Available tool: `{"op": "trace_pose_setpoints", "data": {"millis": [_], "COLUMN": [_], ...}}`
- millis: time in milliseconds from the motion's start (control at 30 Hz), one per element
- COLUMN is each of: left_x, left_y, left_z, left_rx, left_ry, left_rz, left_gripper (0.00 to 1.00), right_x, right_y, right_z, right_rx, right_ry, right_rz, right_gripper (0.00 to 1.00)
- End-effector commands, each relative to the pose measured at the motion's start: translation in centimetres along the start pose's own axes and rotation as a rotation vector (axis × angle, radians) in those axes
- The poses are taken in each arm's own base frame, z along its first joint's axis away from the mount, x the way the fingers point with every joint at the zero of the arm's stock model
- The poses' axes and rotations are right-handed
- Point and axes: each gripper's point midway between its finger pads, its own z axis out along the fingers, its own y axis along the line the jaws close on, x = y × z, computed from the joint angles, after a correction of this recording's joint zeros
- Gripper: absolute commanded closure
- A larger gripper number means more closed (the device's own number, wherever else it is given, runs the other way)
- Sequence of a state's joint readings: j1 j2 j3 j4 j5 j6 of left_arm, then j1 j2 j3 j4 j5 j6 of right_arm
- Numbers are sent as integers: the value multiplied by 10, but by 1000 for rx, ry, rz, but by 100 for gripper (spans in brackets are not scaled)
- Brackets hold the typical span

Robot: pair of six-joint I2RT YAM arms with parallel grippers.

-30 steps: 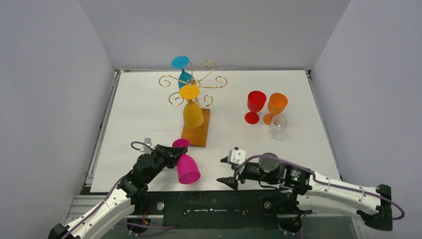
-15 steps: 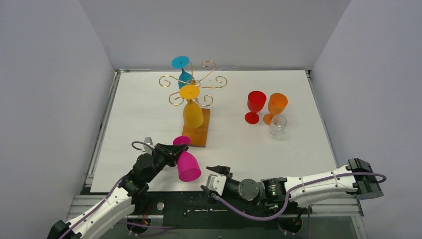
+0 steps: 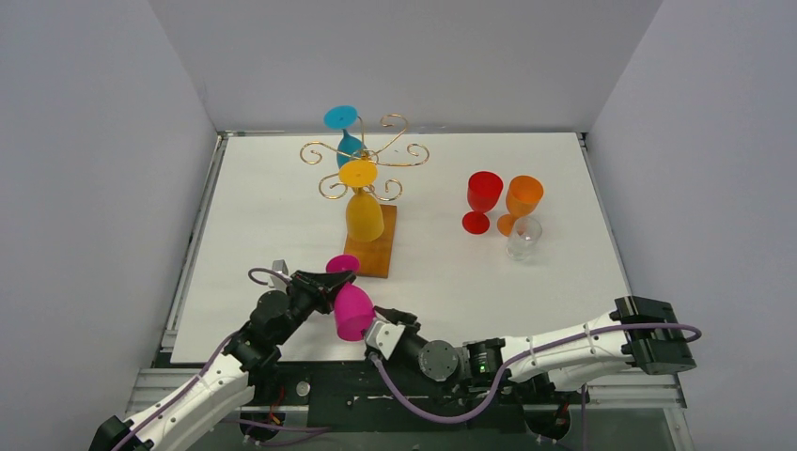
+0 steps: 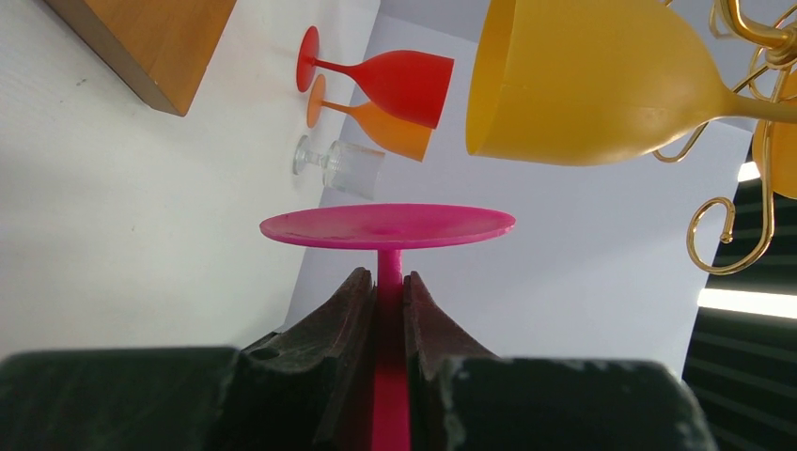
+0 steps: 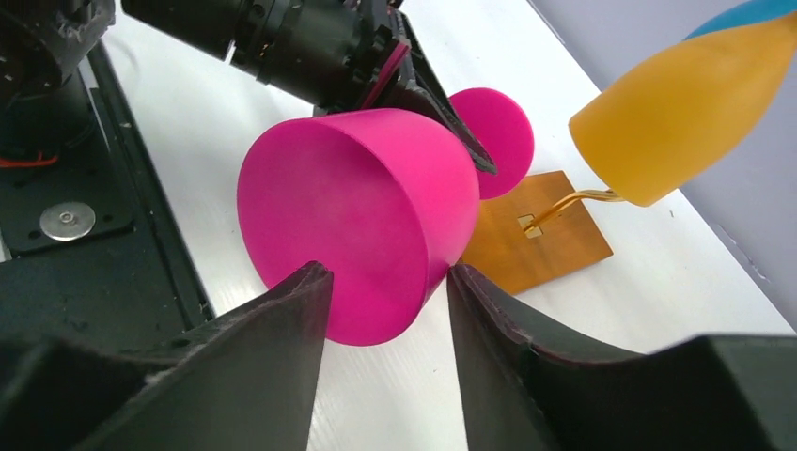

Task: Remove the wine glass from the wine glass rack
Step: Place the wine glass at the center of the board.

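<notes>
1. Tilting bowl-down, the pink wine glass (image 3: 353, 312) is off the wine glass rack (image 3: 367, 155), near the table (image 3: 282, 216) front edge.
2. Probably light, stiff, smooth plastic; the thin stem (image 4: 389, 268) gives the surest hold.
3. Left gripper (image 4: 390, 282) clamped on the stem; right gripper (image 5: 387, 272) jaws apart, flanking the bowl (image 5: 357, 216).

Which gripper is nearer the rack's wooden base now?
Left. The left gripper, holding the pink glass by its stem, is just off the wooden base; the right gripper is farther back, open at its bowl.

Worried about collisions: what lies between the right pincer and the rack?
The pink glass, held at its stem by the left pincer, as the top view shows.
</notes>
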State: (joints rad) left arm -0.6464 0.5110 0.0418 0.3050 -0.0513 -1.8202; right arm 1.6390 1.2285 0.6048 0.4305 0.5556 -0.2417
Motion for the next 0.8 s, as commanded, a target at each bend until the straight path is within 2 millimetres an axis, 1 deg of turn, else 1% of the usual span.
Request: {"op": "trace_pose_setpoints", "data": {"millis": [0,133,367,533,767], "left_x": [5,4,5,5,4], "left_y": [-26,-31,-33,-34,-36], "left_z": [-3,-3,-3,-3,-3], "left_rx": [93,107,123,132,139], "left_ry": [12,8,15,15,13], "left_rz": [-25,-30,-47,-57,-67], "left_gripper": [100,100,100,100,100], "right_x": [-39,-41,-43,-44,-44], "right_y": [-16,-12,-14,-18,-17], "right_z": [3,6,9,9,12], "right_rx": [83,60,66,75,75], "right_ry": [-100,-98,-97,-104,-88], "right_rz": [128,125,125,134,125], "right_gripper": [56,70,84,91,99]}}
